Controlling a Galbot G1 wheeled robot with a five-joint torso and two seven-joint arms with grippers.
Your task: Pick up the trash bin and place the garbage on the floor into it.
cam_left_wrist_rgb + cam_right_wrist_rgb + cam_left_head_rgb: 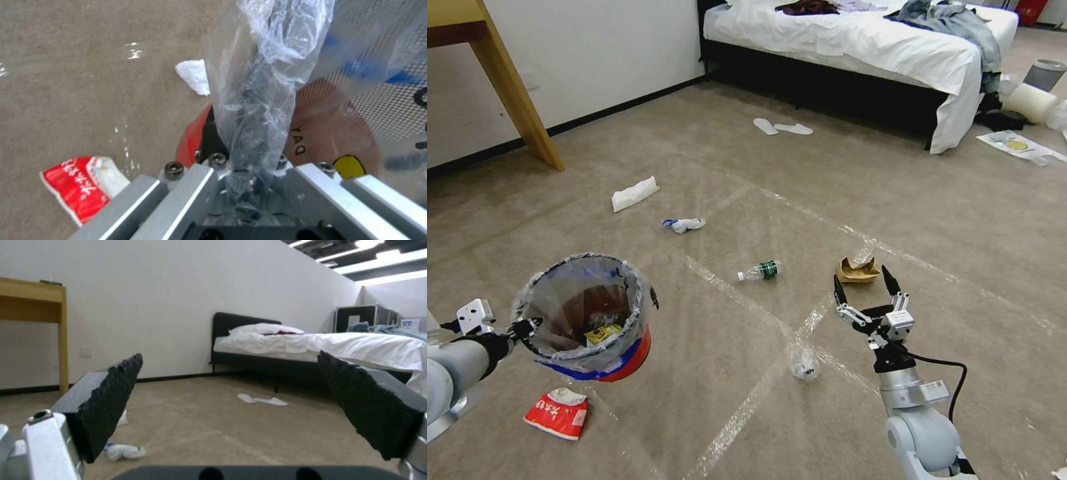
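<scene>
Your left gripper [526,328] was clamped on the bagged rim of the trash bin [587,320], holding it tilted above the floor [714,167] at the robot's left; in the left wrist view the clear liner bunched between the fingers [186,186], so the grip was on rim plus bag. You already had a yellow scrap [602,333] lying inside the bin. Your right gripper [864,285] was up off the carpet, jaws spread wide with nothing between them, pointed forward toward the bed [867,40]; the right wrist view showed both black pads [111,403] well apart. Litter was on the floor: a red wrapper [558,413] just below the bin, a clear plastic scrap [804,364] near your right arm on a tape line, a green-labelled bottle [760,270] between the two grippers and farther out, a torn brown paper bag [857,270] just beyond the right gripper's fingertips, a white tissue with a blue scrap [684,225] farther still, and a flat white wrapper [635,193] near the wooden table leg [517,100]. Two white slippers [782,127] lay near the bed.
</scene>
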